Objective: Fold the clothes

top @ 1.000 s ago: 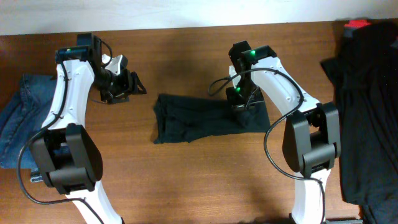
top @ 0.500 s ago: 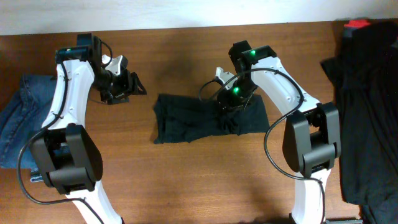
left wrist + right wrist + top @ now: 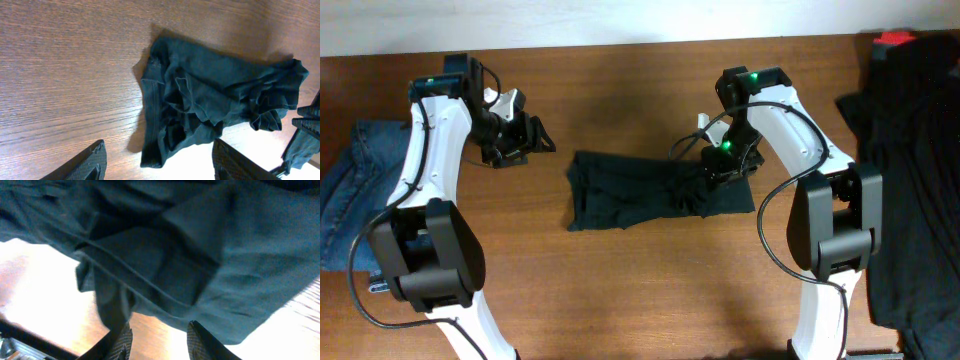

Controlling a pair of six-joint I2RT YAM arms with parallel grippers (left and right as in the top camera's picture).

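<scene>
The black T-shirt point(image 3: 640, 190) lies crumpled in a wide band on the wooden table at centre, with a bunched fold near its right part. It also shows in the left wrist view point(image 3: 215, 105) and fills the right wrist view point(image 3: 175, 255). No logo is visible. My left gripper point(image 3: 525, 138) is open and empty, held above bare wood up and left of the shirt; its fingers point(image 3: 160, 167) are clear of the shirt. My right gripper point(image 3: 720, 165) hovers low over the shirt's right part, its fingers point(image 3: 157, 340) apart with wood showing between them.
Blue denim jeans point(image 3: 350, 200) lie at the left table edge. A pile of black clothes point(image 3: 910, 180) covers the right edge, with a red object point(image 3: 895, 38) at the back right corner. Bare wood shows in front of the shirt.
My right gripper swung left over the shirt, then back to the right. The shirt's right part is now bunched toward the middle. The left arm has not moved.
</scene>
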